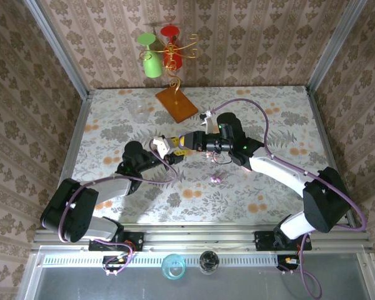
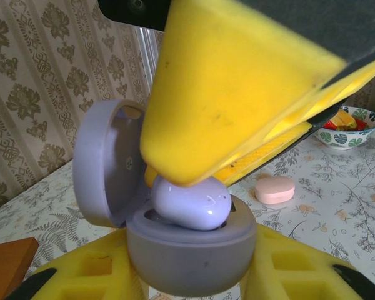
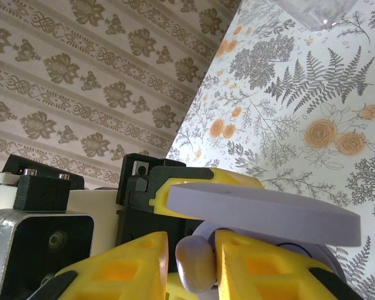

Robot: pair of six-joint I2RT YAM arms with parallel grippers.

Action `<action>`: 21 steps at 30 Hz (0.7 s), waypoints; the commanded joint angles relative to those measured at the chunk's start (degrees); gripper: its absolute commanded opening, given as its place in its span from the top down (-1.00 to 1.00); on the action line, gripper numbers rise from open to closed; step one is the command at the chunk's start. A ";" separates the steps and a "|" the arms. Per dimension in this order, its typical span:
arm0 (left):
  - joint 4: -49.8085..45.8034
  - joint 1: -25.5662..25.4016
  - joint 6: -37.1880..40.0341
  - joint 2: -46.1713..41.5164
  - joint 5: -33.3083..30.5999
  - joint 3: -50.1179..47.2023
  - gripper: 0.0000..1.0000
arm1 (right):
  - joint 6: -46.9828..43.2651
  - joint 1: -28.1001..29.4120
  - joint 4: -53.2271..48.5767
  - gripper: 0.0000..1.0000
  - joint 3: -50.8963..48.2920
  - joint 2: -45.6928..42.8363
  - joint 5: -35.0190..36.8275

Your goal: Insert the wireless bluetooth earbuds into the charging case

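Holding the lilac charging case (image 2: 187, 250) low between the yellow fingers (image 2: 81, 275) of our left gripper (image 2: 190, 278), we are clamping it from both sides, our left arm reaching in from the case's left in the overhead view. Left of the case and farther back, a clear cup (image 1: 139, 111) is standing on the flowered table (image 1: 269, 125). The round lid (image 2: 103, 162) is standing open on the case's left side as our left wrist camera sees it. One lilac earbud (image 2: 190, 201) is sitting in the top of the case, partly down in its well and leaning toward the case's right edge, not yet sunk level. Straight behind the case, an orange board (image 1: 176, 104) is sitting on the table. Directly above the case, a broad yellow finger (image 2: 231, 94) of our right gripper (image 3: 194, 270) is bearing on the top of that earbud. Through the right wrist camera we are seeing the same earbud between the two fingers, just under the case's open lid. One finger is touching it, but we cannot tell whether the pair is pinching it or standing slightly loose around it. Right of the case and nearer to us, a tiny pinkish-lilac piece (image 1: 215, 180) is lying on the table, too small for us to name. Farther right of the case, in the left wrist view, a pink pebble-shaped case (image 2: 275, 189) is resting on the table, and beyond it a patterned bowl (image 2: 353, 128) is standing.
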 commanded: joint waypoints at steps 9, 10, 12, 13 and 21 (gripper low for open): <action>2.24 -0.41 1.29 -0.71 0.65 2.05 0.34 | -0.94 0.18 -2.81 0.30 1.38 -0.81 2.87; 2.15 -0.41 1.28 -0.68 0.65 2.13 0.34 | -1.04 0.19 -2.96 0.28 1.32 -1.01 3.03; 2.15 -0.41 1.28 -0.69 0.62 2.06 0.34 | -1.57 0.20 -3.05 0.22 1.25 -1.54 3.17; 2.29 -0.41 1.29 -0.67 0.57 2.06 0.34 | -1.80 0.26 -3.14 0.21 1.29 -1.58 3.19; 2.59 -0.33 1.59 -0.44 0.23 1.89 0.34 | -2.88 0.35 -2.04 0.09 -0.21 -3.87 4.55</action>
